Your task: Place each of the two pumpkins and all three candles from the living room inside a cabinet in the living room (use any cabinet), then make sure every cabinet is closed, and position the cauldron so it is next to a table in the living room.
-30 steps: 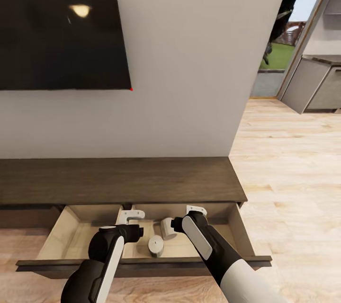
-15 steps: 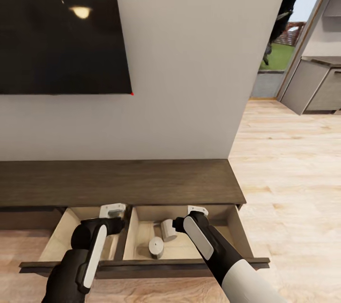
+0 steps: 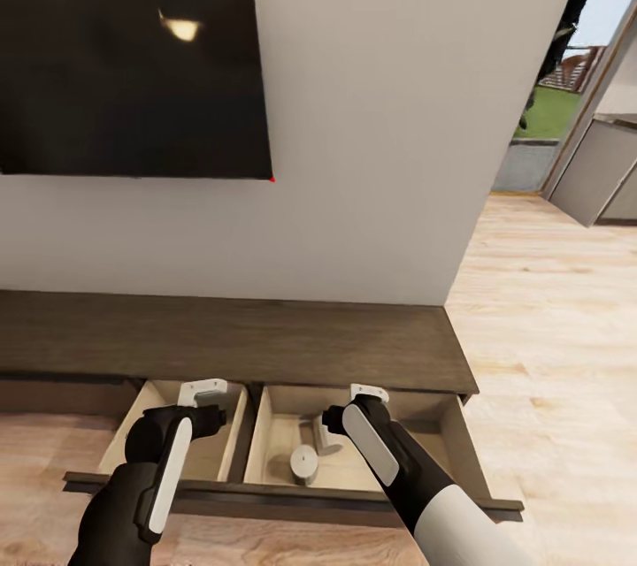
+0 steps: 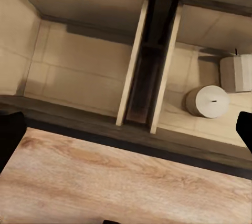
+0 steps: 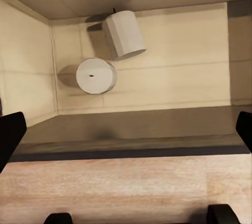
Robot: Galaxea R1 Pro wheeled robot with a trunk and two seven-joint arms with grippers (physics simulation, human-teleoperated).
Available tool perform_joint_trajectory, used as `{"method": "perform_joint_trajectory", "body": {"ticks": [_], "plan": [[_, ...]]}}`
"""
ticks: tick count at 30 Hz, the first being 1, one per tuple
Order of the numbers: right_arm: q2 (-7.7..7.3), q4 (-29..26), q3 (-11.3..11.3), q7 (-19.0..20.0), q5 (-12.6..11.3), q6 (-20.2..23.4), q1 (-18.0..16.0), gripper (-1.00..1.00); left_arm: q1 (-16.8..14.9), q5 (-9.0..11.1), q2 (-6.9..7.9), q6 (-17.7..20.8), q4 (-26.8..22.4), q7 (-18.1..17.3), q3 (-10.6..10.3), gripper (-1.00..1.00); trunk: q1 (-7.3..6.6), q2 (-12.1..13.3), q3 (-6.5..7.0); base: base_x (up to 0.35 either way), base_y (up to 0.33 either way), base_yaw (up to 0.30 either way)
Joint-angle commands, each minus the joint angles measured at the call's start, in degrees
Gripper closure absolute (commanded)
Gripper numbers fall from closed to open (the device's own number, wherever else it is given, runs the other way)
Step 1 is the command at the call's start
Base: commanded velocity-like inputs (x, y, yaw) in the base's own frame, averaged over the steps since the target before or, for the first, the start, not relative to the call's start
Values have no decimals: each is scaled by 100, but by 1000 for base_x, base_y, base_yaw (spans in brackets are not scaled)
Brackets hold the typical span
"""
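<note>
The cabinet point(image 3: 239, 338) is a long, low dark-brown unit under the wall, with one drawer point(image 3: 292, 500) pulled out. A divider point(image 4: 149, 71) splits its pale inside in two. Two white candles lie in the right half: one stands upright point(image 3: 304, 463) point(image 5: 96, 75), the other is tipped over point(image 5: 125, 34) and partly behind my right arm. My left gripper point(image 3: 203, 393) hangs open over the bare left half. My right gripper point(image 3: 367, 393) hangs open above the candles, its dark fingertips point(image 5: 11, 132) spread wide. The pumpkins, cauldron and table are out of view.
A large black TV point(image 3: 133, 62) hangs on the white wall above the cabinet. Pale wood floor point(image 3: 557, 336) stretches to the right toward grey kitchen cupboards point(image 3: 610, 172) and a doorway with greenery outside. The drawer's dark front edge juts toward me.
My left gripper has swung left, from beside the candles to above the drawer's left half. The head view has shifted, sliding the TV and cabinet rightward. The right arm has kept its place.
</note>
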Motion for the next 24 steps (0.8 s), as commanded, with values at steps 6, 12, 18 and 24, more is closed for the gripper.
{"method": "perform_joint_trajectory", "body": {"ticks": [6,12,18,24], "plan": [[-3,0,0,14,-2,-16,4,-100,0,-5,-9,0,3,1,-8,-100,-132,242,117,0,0,50],[-3,0,0,15,-16,-6,5,-100,0,-5,-3,0,8,1,-9,-100,-264,483,242,0,0,-96],[-3,0,0,7,-30,-6,5,-100,0,-5,-8,0,9,0,-9,-100,-396,724,389,0,0,-186],[-3,0,0,6,-32,-9,5,-100,0,3,-2,0,3,0,-9,-100,-528,964,548,0,0,-134]]}}
